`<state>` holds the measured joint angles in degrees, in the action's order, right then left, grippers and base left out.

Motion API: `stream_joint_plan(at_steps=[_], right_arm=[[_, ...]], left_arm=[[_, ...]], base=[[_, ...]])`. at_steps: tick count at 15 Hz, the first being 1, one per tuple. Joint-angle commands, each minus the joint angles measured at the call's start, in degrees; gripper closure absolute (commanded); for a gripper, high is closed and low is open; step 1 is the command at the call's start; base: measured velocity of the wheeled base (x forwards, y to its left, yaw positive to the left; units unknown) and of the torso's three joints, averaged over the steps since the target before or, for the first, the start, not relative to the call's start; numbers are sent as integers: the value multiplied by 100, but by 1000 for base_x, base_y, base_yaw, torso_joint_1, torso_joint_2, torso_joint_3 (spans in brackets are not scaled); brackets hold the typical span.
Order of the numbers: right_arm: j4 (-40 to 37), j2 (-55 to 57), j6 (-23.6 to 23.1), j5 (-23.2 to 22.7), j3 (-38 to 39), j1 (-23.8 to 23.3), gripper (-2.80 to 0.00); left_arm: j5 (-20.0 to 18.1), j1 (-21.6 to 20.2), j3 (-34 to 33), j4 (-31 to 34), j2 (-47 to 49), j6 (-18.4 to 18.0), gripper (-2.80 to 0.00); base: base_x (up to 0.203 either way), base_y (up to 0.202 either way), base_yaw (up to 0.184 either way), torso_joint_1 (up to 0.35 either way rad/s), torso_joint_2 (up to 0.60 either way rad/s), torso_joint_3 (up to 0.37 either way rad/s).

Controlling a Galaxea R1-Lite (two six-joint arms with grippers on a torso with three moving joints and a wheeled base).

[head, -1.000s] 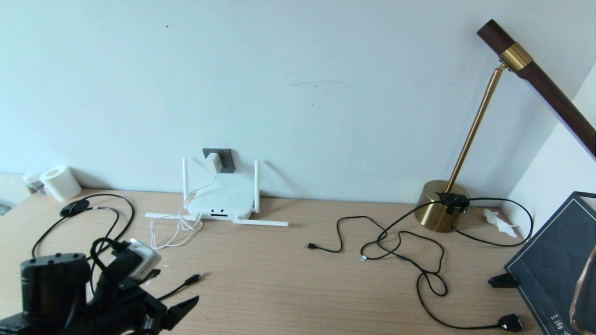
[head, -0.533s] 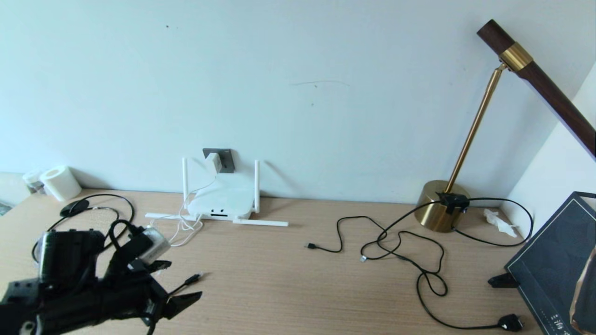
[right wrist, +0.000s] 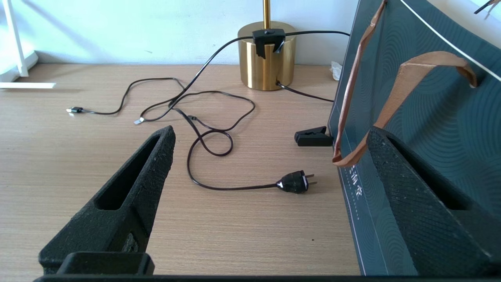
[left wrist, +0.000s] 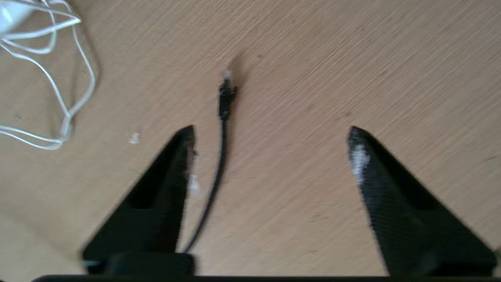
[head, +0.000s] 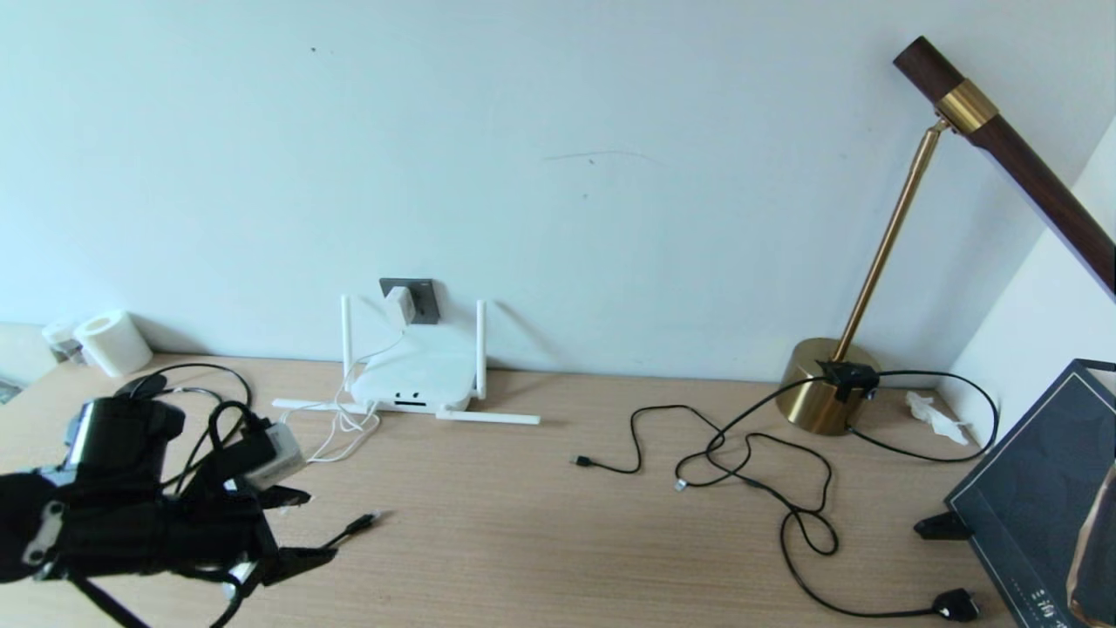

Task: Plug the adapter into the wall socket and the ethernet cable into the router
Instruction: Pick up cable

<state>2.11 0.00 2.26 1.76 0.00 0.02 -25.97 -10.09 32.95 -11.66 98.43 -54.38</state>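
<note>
The white adapter (head: 399, 307) sits against the dark grey wall socket (head: 420, 299), and its thin white cord (head: 336, 427) hangs down to the router (head: 414, 377) below, on the desk. The black ethernet cable (head: 214, 384) loops across the left of the desk and ends in a small plug (head: 362, 524) lying flat. My left gripper (head: 312, 526) hovers open just behind that plug. In the left wrist view the plug (left wrist: 225, 96) lies ahead of the left gripper (left wrist: 271, 130), the cable running close past one finger (left wrist: 172, 172) without touching it. The right gripper (right wrist: 271, 132) is open and empty.
A brass lamp (head: 824, 385) stands at the back right; its black cord (head: 785, 515) sprawls over the desk to a two-pin plug (head: 955, 604). A dark gift bag (head: 1037, 488) and a black clip (head: 937, 526) are at the right edge. A tissue roll (head: 113, 342) stands far left.
My left arm has swung and its wrist has rolled, so the gripper now sits a little further left and lower over the desk. Nothing on the desk has moved.
</note>
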Motion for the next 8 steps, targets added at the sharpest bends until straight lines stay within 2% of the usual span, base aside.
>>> stream_joint_plan(at_steps=[1, 8], right_arm=[[0, 0, 3, 0, 62, 6, -280], [0, 0, 3, 0, 62, 2, -280]], left_arm=[[-7, -156, 110, 5, 461, -534, 0], [21, -195, 230, -56, 933, -627, 0]], base=[[0, 0, 0, 0, 0, 0], [0, 0, 0, 0, 0, 0]])
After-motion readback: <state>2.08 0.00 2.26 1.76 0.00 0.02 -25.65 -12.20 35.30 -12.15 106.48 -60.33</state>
